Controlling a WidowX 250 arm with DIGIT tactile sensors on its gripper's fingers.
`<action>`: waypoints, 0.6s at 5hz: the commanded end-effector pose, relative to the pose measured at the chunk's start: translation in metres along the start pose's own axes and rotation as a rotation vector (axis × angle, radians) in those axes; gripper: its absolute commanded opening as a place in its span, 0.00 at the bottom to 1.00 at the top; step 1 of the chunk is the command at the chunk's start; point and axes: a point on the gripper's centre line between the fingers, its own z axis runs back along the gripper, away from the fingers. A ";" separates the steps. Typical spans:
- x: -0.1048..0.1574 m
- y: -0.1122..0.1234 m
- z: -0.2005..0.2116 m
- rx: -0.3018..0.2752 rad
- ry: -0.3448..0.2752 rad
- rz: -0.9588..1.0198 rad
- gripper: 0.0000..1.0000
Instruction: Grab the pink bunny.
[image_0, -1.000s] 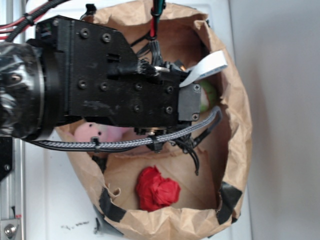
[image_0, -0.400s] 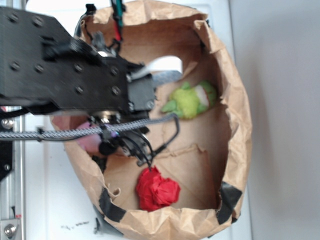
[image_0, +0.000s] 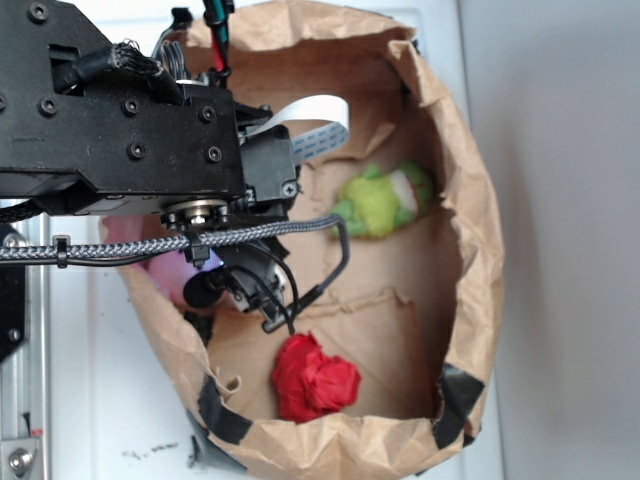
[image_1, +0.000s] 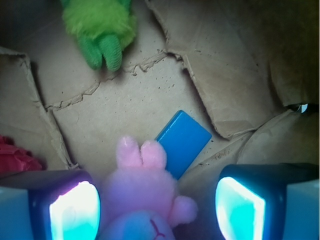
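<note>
Having slid a bit left since earlier, the gripper (image_1: 157, 205) is hanging spread wide around the pink bunny (image_1: 145, 192) near the bag's (image_0: 470, 240) left wall, needing to go lower before squeezing.

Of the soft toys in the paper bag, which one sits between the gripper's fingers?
The pale-pink plush bunny, its ears pointing up between the open gripper pads. The fuzzy yellow-green plush lies farther off, and the red wrinkled cloth ball sits aside.
</note>
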 end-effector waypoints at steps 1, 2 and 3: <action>-0.014 -0.010 0.007 -0.030 -0.029 -0.048 1.00; -0.022 -0.022 0.003 -0.062 0.005 -0.057 1.00; -0.035 -0.026 -0.004 -0.066 -0.010 -0.079 1.00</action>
